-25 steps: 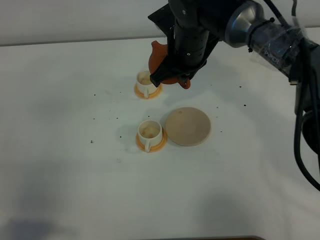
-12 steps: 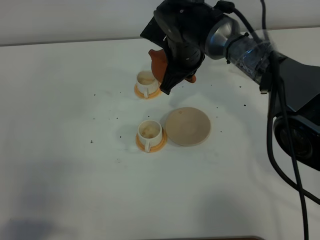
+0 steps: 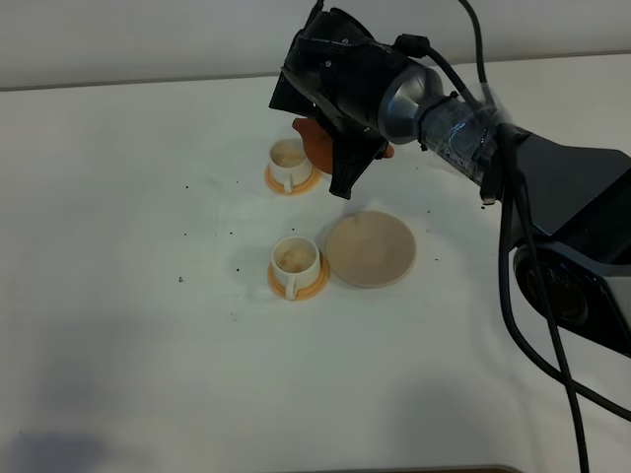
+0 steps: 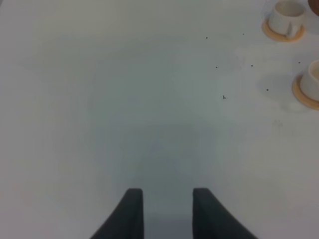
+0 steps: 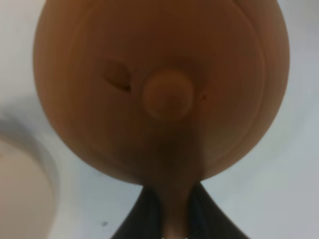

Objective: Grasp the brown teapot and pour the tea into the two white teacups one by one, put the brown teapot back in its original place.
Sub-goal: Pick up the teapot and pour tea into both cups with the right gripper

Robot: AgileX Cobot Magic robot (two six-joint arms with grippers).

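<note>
One brown teapot (image 5: 164, 94), two white teacups (image 3: 287, 156) (image 3: 294, 258), two orange saucers (image 3: 292, 187) (image 3: 302, 292), one beige coaster (image 3: 370, 248).

The right arm (image 3: 552, 187) has been swung further in over the tabletop (image 3: 118, 296) from its right edge. The wrist has been turned, so the dark housing of the right gripper (image 5: 174, 224) is now angled toward the left and far edge. The brown teapot (image 3: 315, 146) has been brought lower, just beside the far white teacup (image 3: 287, 156), and less of it is left uncovered by the housing.
</note>
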